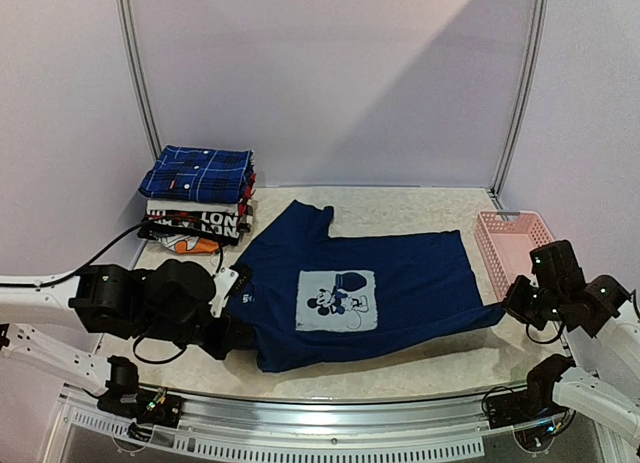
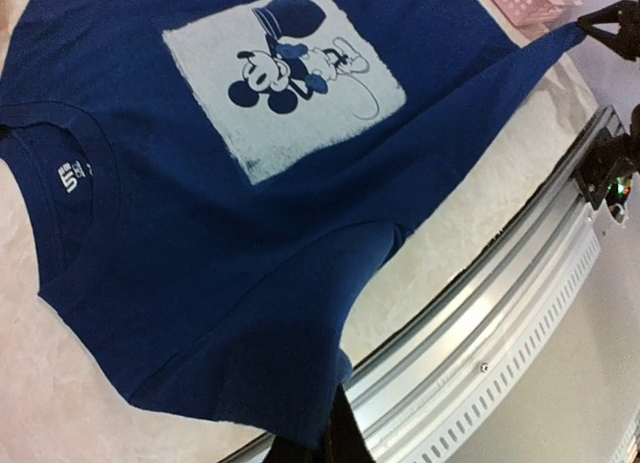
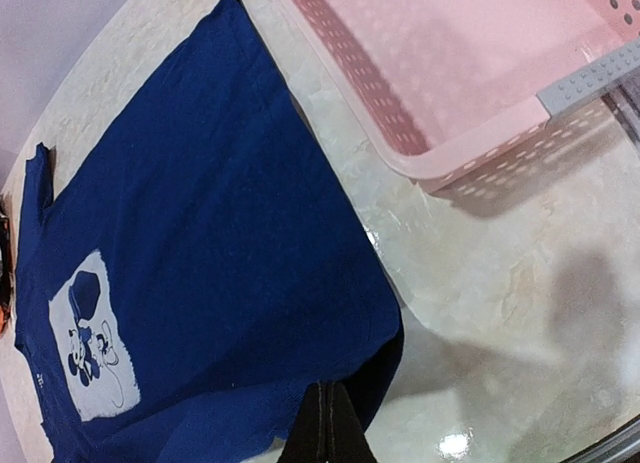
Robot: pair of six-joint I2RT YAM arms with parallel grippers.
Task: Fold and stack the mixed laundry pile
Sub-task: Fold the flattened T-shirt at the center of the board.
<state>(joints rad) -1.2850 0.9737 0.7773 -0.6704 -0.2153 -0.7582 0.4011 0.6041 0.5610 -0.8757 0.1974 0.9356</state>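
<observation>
navy t-shirt (image 1: 420, 273): spread out, its far part flat on the table (image 1: 420, 208) and its near side lifted between the two grippers, front side up, the collar to the left and the hem to the right. it covers the middle of the table, between the two arms.
chest print (image 1: 338, 300): pale-blue square with a dark cartoon figure, facing up, about in the middle of the garment.
far sleeve: it points out toward the back wall, lying flat.
left gripper (image 1: 238, 338): fingers together and clamped on the near-left corner of the navy t-shirt, at the shoulder side. in the left wrist view the cloth goes right into the dark fingertips at the lower edge.
right gripper (image 1: 507, 308): fingers together and clamped on the near-right corner of the navy t-shirt, at the hem. in the right wrist view this corner is a little raised, with a shadow under it.
plaid shirt (image 1: 198, 173): dark-blue with thin white lines, folded, lying on top of the stack in the back-left corner, well apart from both grippers.
folded garments (image 1: 200, 223): white and black with black and white letters, under the plaid shirt.
pink basket (image 1: 512, 245): plastic lattice, at the right side of the table, just beside the hem of the navy t-shirt; i see nothing inside it.
metal rail (image 2: 480, 313): runs along the near edge of the table, below the garment.
</observation>
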